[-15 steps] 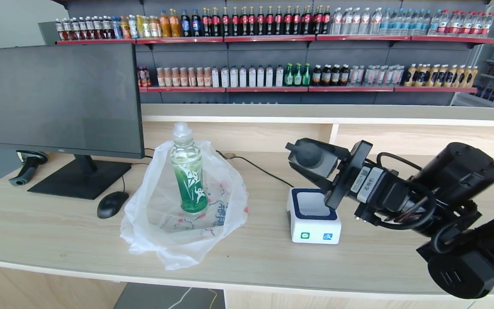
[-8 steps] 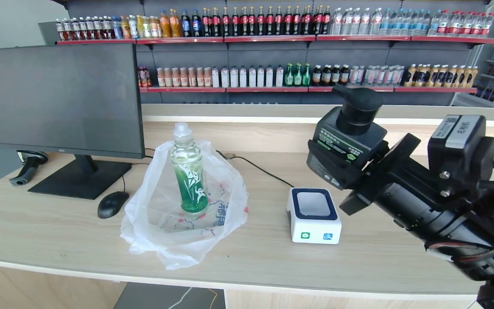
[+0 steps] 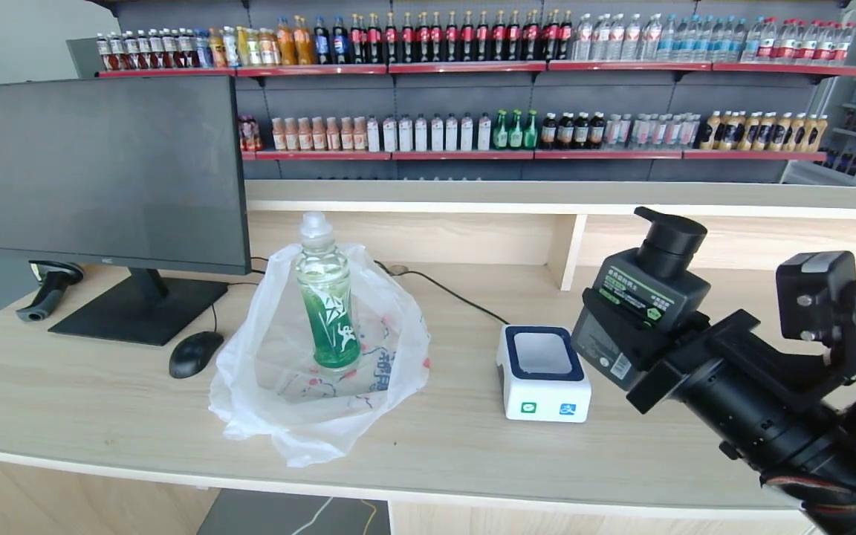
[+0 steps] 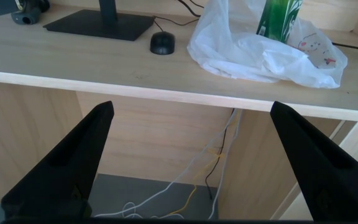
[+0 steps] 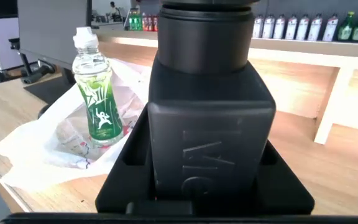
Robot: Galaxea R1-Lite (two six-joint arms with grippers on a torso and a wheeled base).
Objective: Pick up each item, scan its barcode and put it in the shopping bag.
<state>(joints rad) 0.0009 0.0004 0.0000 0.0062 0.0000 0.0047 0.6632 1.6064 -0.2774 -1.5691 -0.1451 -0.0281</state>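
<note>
My right gripper (image 3: 658, 353) is shut on a dark grey square bottle (image 3: 640, 308) with a black cap, held nearly upright just right of the white barcode scanner (image 3: 543, 371). In the right wrist view the dark bottle (image 5: 207, 124) sits between the jaws of that gripper (image 5: 207, 165). A green drink bottle (image 3: 324, 308) stands upright inside the open white plastic shopping bag (image 3: 302, 416) at the counter's middle. My left gripper (image 4: 191, 168) is held open and level in front of the counter's front edge, with the bag (image 4: 253, 53) and green bottle (image 4: 278, 18) ahead of it.
A monitor (image 3: 108, 171) on a stand, a black mouse (image 3: 194, 353) and a handheld scanner (image 3: 45, 293) occupy the counter's left. A cable (image 3: 450, 293) runs behind the bag toward the scanner. Drink shelves (image 3: 472, 67) line the back wall beyond a raised ledge.
The right arm lifted the dark bottle from lying sideways over the scanner, turned it cap-up, then lowered it to the scanner's right. Bag, green bottle and left gripper are unchanged.
</note>
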